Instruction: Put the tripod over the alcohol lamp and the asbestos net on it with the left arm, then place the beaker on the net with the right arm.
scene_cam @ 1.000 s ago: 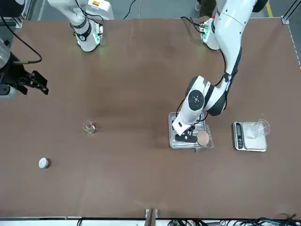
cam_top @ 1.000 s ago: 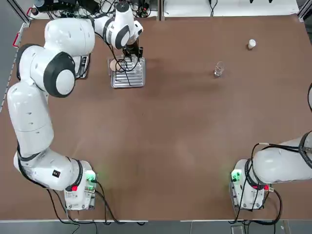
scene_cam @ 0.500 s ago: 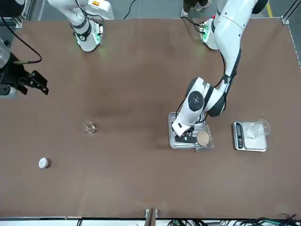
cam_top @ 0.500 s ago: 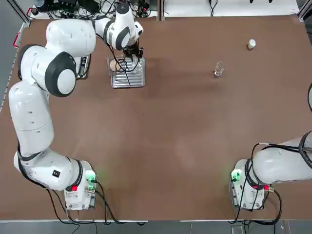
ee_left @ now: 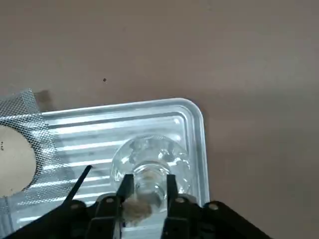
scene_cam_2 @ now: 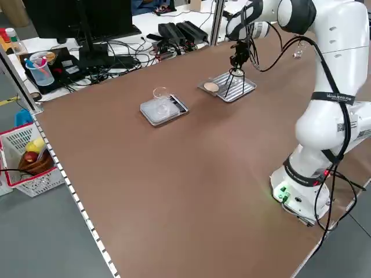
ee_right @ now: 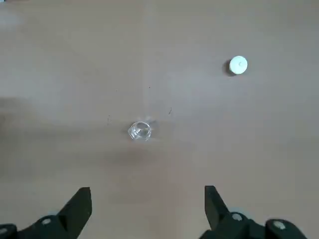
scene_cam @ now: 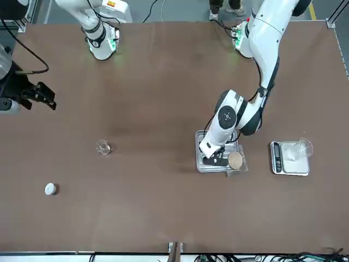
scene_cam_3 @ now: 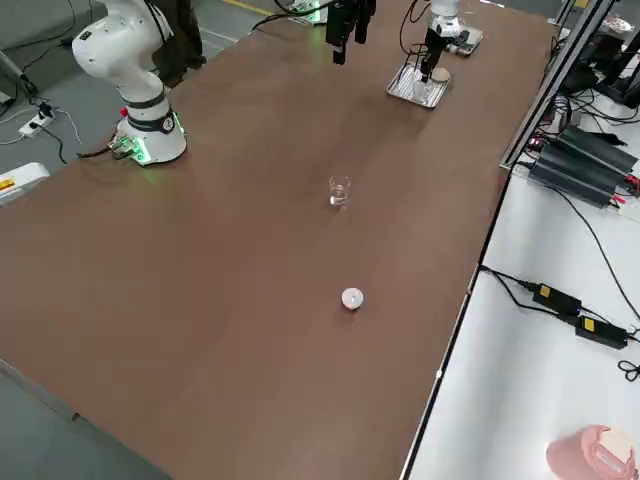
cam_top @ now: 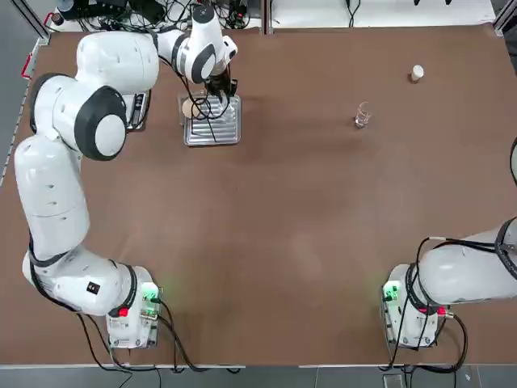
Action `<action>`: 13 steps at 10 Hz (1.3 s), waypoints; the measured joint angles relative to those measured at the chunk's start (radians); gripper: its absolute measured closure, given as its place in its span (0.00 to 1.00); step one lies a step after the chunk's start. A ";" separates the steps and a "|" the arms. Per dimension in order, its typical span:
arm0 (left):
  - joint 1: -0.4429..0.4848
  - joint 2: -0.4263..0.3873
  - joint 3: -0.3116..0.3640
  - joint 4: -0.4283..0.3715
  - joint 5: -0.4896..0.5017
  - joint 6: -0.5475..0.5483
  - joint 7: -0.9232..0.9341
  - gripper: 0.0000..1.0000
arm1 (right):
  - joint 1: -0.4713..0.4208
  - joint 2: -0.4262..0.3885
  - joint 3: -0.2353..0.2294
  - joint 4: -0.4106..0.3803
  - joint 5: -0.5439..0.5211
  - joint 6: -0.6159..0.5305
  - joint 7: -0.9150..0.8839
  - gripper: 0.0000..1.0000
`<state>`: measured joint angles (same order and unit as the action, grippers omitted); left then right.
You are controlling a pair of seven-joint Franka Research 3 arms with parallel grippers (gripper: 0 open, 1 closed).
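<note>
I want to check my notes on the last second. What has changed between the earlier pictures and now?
The left gripper has narrowed its jaws around the neck of the small clear glass alcohol lamp on the ridged silver tray; a firm grip does not show yet. The arm itself hardly moved. The grey mesh asbestos net, the clear glass beaker, the white cap and the open right gripper stayed as they were.

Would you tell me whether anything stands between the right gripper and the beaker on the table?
Nothing visible does. The right gripper hangs open over bare table, and the beaker stands alone ahead of it. The white cap lies well off to one side.
</note>
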<state>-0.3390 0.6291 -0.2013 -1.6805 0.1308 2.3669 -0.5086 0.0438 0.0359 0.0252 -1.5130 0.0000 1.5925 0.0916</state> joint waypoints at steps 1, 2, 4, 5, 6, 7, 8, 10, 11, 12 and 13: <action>0.000 0.000 0.000 0.002 0.000 0.000 0.000 0.72 | 0.000 0.000 0.000 0.000 0.000 0.000 0.000 0.00; 0.000 0.000 0.000 0.004 0.000 0.000 0.000 0.72 | 0.000 0.000 0.000 0.000 0.000 -0.003 0.000 0.00; 0.000 0.000 0.000 0.006 0.000 0.000 -0.003 0.73 | 0.000 0.000 0.000 0.000 0.000 -0.007 0.000 0.00; 0.000 0.000 0.000 0.007 0.000 0.000 -0.008 0.73 | 0.000 0.000 0.000 0.000 0.000 -0.007 0.000 0.00; 0.000 0.000 0.000 0.007 0.000 0.000 -0.014 0.73 | 0.000 0.000 0.000 0.000 0.000 -0.007 0.000 0.00; 0.000 0.000 0.000 0.008 0.000 0.000 -0.018 0.73 | 0.000 0.000 0.000 0.000 0.000 -0.008 0.000 0.00; 0.001 0.000 0.000 0.009 0.000 0.000 -0.023 0.73 | 0.000 0.000 0.000 0.000 0.000 -0.008 0.000 0.00; 0.000 -0.001 0.000 0.016 0.000 0.000 -0.032 0.73 | 0.000 0.000 0.000 0.000 0.000 -0.008 0.000 0.00; 0.001 -0.007 0.000 0.019 0.000 -0.005 -0.035 0.73 | 0.000 0.000 0.000 0.000 0.000 -0.008 0.000 0.00; 0.001 -0.020 0.000 0.023 0.000 -0.021 -0.036 0.73 | 0.000 0.000 0.000 0.000 0.000 -0.008 0.000 0.00; 0.000 -0.033 0.000 0.031 0.000 -0.051 -0.038 0.73 | 0.000 0.000 0.000 0.000 0.000 -0.008 0.000 0.00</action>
<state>-0.3385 0.5959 -0.2013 -1.6494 0.1308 2.3159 -0.5466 0.0434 0.0359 0.0251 -1.5130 0.0000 1.5846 0.0916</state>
